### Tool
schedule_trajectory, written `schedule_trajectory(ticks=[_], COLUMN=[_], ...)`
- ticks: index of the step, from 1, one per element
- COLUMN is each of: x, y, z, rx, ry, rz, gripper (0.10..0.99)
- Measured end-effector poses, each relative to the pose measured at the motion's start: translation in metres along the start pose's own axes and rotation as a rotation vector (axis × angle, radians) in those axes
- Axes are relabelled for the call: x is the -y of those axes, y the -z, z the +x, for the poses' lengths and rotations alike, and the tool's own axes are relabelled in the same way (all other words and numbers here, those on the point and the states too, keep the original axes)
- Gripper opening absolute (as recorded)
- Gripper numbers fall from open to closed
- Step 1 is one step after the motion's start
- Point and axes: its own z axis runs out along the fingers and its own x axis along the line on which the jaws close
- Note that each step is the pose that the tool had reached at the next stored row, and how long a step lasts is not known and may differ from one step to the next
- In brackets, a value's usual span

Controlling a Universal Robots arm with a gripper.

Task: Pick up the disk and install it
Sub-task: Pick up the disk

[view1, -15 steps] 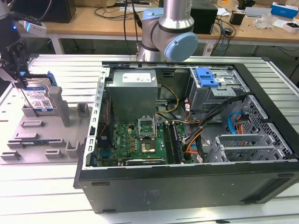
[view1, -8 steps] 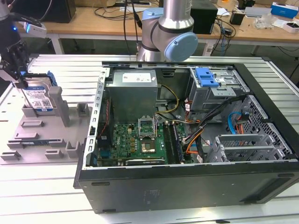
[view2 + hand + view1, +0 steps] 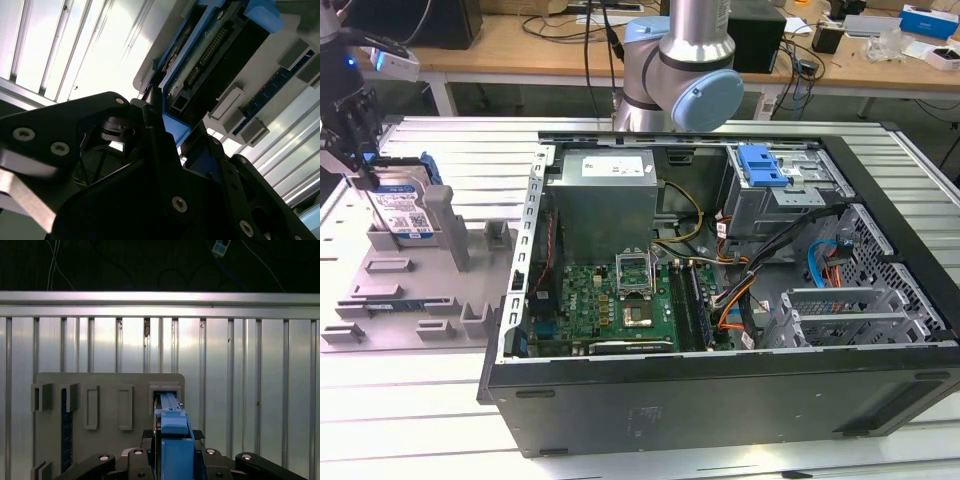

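Note:
The disk stands on edge in a slot of the grey holder plate at the exterior view's left, its blue-and-white label and blue bracket showing. My gripper comes down on the disk's upper edge from above. In the second wrist view the black fingers press against the blue bracket on both sides of the disk. In the first wrist view the disk's blue edge runs between the jaws of my gripper, and the disk sits in the holder plate.
An open computer case lies in the middle of the ribbed metal table, with its motherboard and cables exposed. A drive cage with a blue clip sits at its far side. The arm's base stands behind the case.

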Motion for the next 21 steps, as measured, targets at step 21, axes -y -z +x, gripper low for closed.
schedule_trajectory(ticks=[21], x=[-0.0003], y=[0.0020], z=[0.0005], rx=[0.0010], ry=[0.000], rz=[0.000], gripper=[0.365])
